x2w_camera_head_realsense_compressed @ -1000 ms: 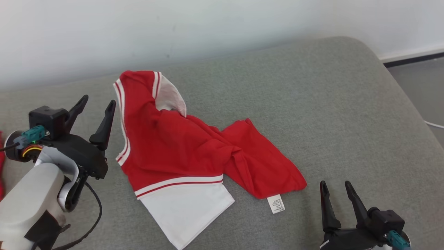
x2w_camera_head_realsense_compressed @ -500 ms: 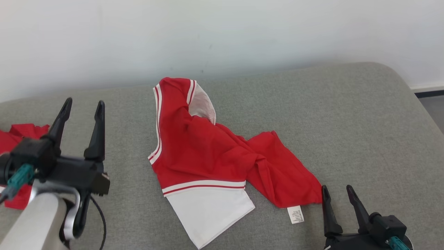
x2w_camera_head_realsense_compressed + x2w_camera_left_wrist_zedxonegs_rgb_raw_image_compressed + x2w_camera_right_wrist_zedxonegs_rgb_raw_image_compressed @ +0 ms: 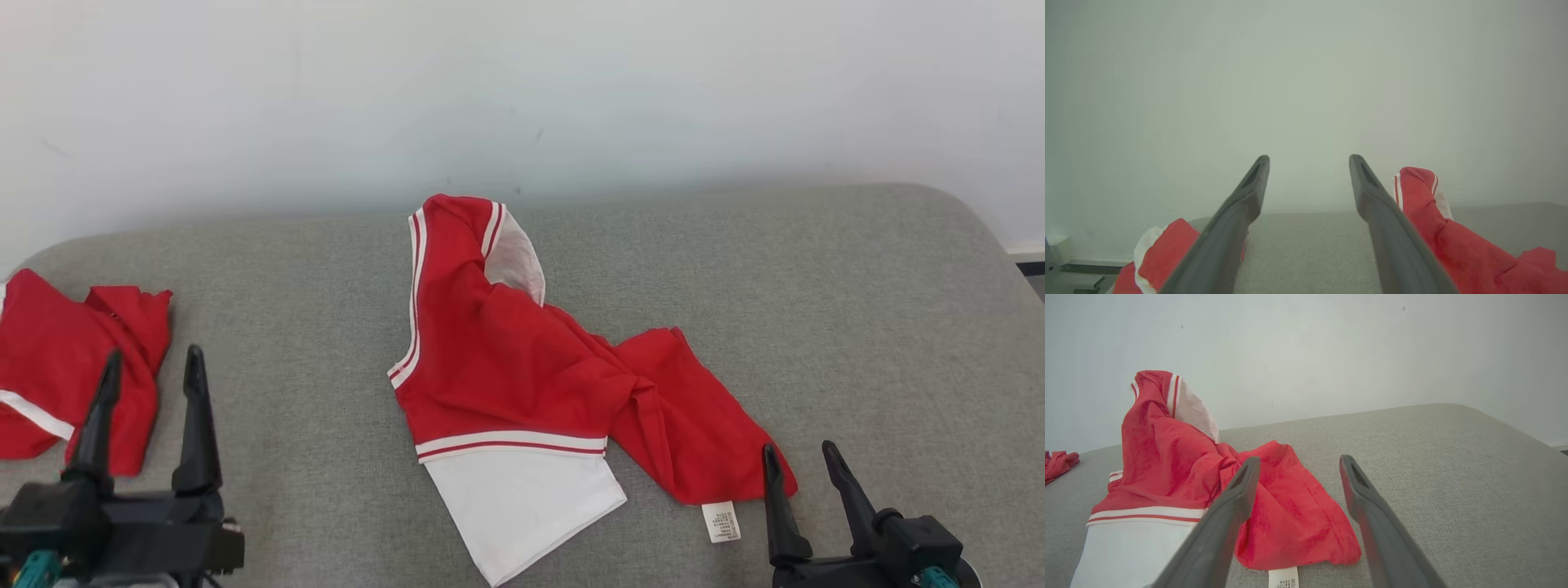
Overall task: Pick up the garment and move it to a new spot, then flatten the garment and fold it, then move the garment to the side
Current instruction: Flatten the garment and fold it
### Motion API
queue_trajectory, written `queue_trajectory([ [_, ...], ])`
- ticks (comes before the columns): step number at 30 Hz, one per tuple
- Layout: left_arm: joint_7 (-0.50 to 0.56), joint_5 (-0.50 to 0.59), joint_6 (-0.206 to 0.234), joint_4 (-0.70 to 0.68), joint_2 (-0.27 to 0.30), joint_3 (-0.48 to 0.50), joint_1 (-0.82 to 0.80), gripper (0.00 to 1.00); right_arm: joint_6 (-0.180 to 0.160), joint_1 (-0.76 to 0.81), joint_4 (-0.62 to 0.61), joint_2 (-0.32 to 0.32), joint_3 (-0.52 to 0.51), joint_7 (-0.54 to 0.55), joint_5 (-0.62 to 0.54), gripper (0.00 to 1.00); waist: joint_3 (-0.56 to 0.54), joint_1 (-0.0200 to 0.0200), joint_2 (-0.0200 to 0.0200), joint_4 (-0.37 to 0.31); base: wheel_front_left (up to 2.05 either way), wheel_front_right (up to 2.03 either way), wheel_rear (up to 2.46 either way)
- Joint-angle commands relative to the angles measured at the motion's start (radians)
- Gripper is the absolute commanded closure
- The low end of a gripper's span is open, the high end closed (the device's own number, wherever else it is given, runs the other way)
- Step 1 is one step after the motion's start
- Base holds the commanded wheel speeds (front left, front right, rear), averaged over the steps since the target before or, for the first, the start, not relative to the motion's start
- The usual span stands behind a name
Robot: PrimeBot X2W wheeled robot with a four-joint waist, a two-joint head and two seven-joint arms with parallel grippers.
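Note:
The garment (image 3: 522, 384) is a crumpled red shirt with white panels and red-and-white trim. It lies in the middle of the grey cushion (image 3: 310, 327), one end raised toward the wall, a white label (image 3: 720, 521) at its near right corner. My left gripper (image 3: 153, 359) stands open at the lower left, well apart from it, with nothing between its fingers. My right gripper (image 3: 798, 449) is open by the garment's near right corner, beside the label. In the left wrist view the left gripper (image 3: 1309, 159) has the garment (image 3: 1437, 220) to its right. In the right wrist view the right gripper (image 3: 1299, 461) points over the garment's (image 3: 1167, 457) red corner.
A second red piece of clothing (image 3: 73, 367) lies at the cushion's far left, just beyond my left fingertips, and is seen too as a red piece of clothing (image 3: 1167, 245). A pale wall (image 3: 522, 98) runs behind the cushion. The cushion's rounded right end (image 3: 971, 245) drops off.
The head camera has swung, shifting the whole picture and bringing more of the second red piece into view. My left gripper now sits higher, fingers pointing straight up the view. The garment lies as before.

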Motion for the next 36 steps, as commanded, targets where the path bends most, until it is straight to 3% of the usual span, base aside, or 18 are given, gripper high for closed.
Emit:
queue_trajectory([
  [1, -0.003, 0.029, -0.005, -0.008, -0.019, 0.030, 0.032, 0.00, -0.002, 0.008, -0.006, 0.001, 0.000, 0.000, -0.008, 0.00, -0.007, 0.0001, 0.0001, 0.009, 0.00, 0.00, 0.00],
  [8, -0.003, 0.112, -0.054, -0.007, -0.102, 0.114, 0.129, 0.00, -0.003, 0.013, -0.004, 0.001, 0.004, -0.001, -0.016, 0.00, -0.019, 0.0001, 0.0001, 0.020, 0.00, 0.00, 0.00],
  [16, -0.003, 0.172, -0.098, 0.055, -0.148, 0.154, 0.222, 0.00, -0.002, 0.023, 0.009, 0.001, 0.013, 0.000, -0.013, 0.00, -0.033, 0.0001, 0.0001, 0.017, 0.00, 0.00, 0.00],
  [26, -0.003, 0.224, -0.113, 0.105, -0.204, 0.166, 0.269, 0.00, -0.002, 0.049, 0.035, 0.001, 0.011, 0.000, -0.007, 0.00, -0.037, 0.0001, 0.0001, 0.037, 0.00, 0.00, 0.00],
  [36, -0.003, 0.259, -0.128, 0.134, -0.219, 0.173, 0.261, 0.00, -0.002, 0.054, 0.047, 0.001, 0.015, 0.000, -0.002, 0.00, -0.039, 0.0001, 0.0001, 0.046, 0.00, 0.00, 0.00],
])
